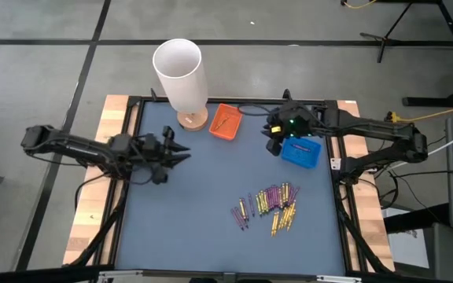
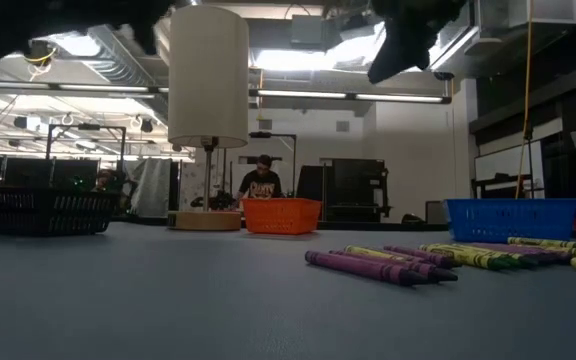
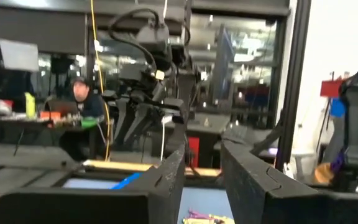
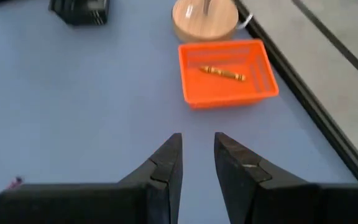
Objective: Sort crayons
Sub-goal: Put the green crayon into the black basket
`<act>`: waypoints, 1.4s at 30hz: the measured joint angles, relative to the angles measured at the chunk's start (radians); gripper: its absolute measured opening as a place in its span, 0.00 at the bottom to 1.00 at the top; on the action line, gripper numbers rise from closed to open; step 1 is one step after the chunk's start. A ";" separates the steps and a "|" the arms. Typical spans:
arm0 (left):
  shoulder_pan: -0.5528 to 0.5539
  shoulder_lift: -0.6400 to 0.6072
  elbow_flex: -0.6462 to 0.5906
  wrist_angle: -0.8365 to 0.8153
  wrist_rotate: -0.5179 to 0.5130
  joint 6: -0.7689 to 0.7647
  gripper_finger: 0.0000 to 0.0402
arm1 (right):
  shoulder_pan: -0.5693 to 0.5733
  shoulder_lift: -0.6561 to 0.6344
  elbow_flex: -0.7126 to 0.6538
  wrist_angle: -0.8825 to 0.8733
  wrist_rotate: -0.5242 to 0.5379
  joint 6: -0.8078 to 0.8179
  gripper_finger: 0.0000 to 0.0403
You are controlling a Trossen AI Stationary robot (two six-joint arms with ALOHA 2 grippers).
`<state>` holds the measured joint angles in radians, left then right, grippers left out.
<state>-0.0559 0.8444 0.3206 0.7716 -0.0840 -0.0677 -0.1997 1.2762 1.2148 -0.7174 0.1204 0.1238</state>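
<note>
The crayons (image 1: 270,206), yellow and purple, lie in a loose heap on the blue mat toward the near right; the low view shows them flat on the mat (image 2: 398,265). One yellow crayon (image 4: 222,73) lies in the orange tray (image 1: 225,122). My left gripper (image 3: 204,180) hovers open and empty over the mat's left part (image 1: 178,153), pointing at the right arm. My right gripper (image 4: 197,155) hangs open and empty at the far right (image 1: 274,140), beside the blue tray (image 1: 300,151) and aimed down toward the orange tray.
A tall white lamp (image 1: 181,75) stands on a round wooden base (image 1: 193,119) at the far edge, left of the orange tray. A black basket (image 2: 38,210) shows far left in the low view. Bare mat (image 1: 187,212) lies left of the heap. People sit beyond the table.
</note>
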 joint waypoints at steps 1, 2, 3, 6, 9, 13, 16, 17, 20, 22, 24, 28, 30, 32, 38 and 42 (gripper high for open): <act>0.000 0.051 0.034 0.001 0.008 0.000 0.22 | 0.000 0.000 0.000 -0.019 0.000 0.000 0.22; 0.000 0.100 0.064 0.000 0.022 0.000 0.22 | 0.000 0.000 0.000 -0.038 0.000 0.000 0.22; 0.000 0.151 0.096 -0.004 0.040 0.000 0.22 | -0.001 0.000 0.000 -0.055 0.001 0.000 0.22; 0.000 0.296 0.191 -0.003 0.097 0.000 0.22 | -0.003 0.002 0.000 -0.081 0.016 0.001 0.22; 0.000 0.431 0.280 -0.005 0.159 0.000 0.22 | -0.003 0.002 0.000 -0.082 0.027 0.001 0.22; 0.000 0.598 0.391 -0.054 0.211 -0.001 0.22 | -0.003 0.002 0.000 -0.082 0.027 0.001 0.22; 0.000 0.713 0.461 -0.060 0.247 -0.002 0.22 | -0.003 0.002 0.000 -0.087 0.027 0.001 0.22; 0.000 0.749 0.481 -0.060 0.262 -0.003 0.22 | -0.003 0.002 0.000 -0.087 0.028 0.001 0.22; -0.002 0.845 0.533 -0.061 0.298 -0.007 0.22 | -0.003 0.002 0.000 -0.087 0.028 0.001 0.22; -0.006 0.899 0.556 -0.063 0.311 -0.006 0.22 | -0.003 0.002 0.000 -0.087 0.028 0.001 0.22; -0.009 0.943 0.572 -0.062 0.313 -0.007 0.22 | -0.003 0.002 0.000 -0.091 0.028 0.001 0.22; -0.013 1.015 0.584 -0.063 0.313 0.009 0.22 | -0.003 0.002 0.000 -0.103 0.028 0.001 0.22; -0.013 1.039 0.584 -0.063 0.313 0.011 0.22 | -0.003 0.002 0.000 -0.106 0.028 0.001 0.22; -0.013 1.060 0.584 -0.062 0.313 0.020 0.22 | -0.003 0.002 0.000 -0.109 0.028 0.001 0.22; -0.018 1.108 0.584 -0.061 0.313 0.062 0.22 | -0.003 0.002 0.000 -0.113 0.028 0.001 0.22; -0.034 1.126 0.584 -0.060 0.312 0.104 0.22 | -0.003 0.002 0.000 -0.127 0.027 0.002 0.22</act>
<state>-0.0903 1.9705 0.9043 0.7116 0.2283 0.0365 -0.2031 1.2781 1.2144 -0.8440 0.1474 0.1255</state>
